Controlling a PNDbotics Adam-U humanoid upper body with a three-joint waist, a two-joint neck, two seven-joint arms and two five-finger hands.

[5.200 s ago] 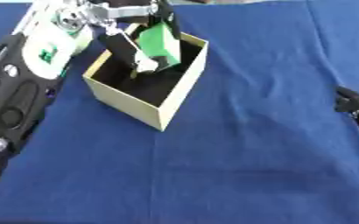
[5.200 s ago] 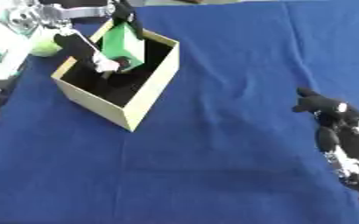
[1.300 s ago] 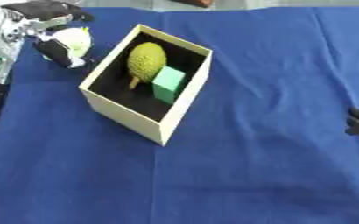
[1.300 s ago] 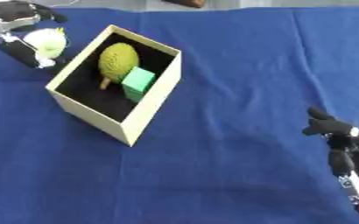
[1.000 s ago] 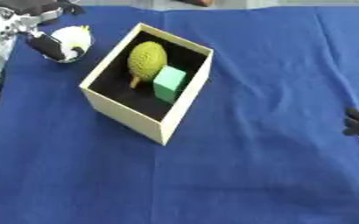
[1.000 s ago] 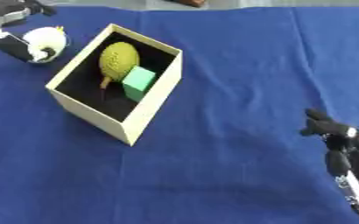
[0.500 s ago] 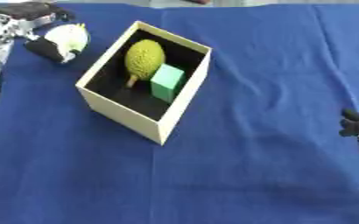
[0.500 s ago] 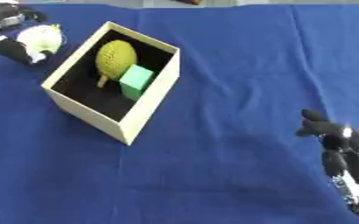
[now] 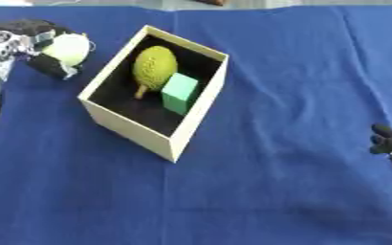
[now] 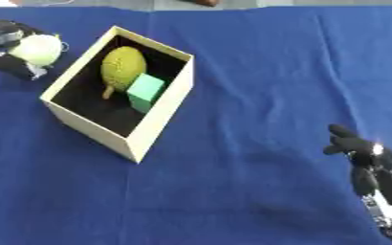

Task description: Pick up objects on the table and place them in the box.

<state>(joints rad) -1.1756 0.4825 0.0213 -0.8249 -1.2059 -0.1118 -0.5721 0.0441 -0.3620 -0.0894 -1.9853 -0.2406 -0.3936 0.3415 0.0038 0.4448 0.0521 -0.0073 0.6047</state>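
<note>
A cream cardboard box [image 9: 125, 123] with a dark inside stands on the blue cloth, left of centre. Inside it lie a bumpy yellow-green fruit [image 9: 154, 67] and a green block [image 9: 180, 93]. At the far left my left hand [image 9: 38, 61] has its fingers curled round a pale round object [image 9: 67, 49], just outside the box's left wall. My right hand [image 10: 368, 165] rests at the lower right edge, fingers relaxed and holding nothing.
The blue cloth [image 9: 291, 95] covers the whole table, with a fold line running down from the far edge near the middle. A small dark thing [image 10: 203, 2] sits at the far edge.
My left hand has moved down from over the box to the pale round object beside the box's left wall. The camera has tilted a little. The right hand has barely moved.
</note>
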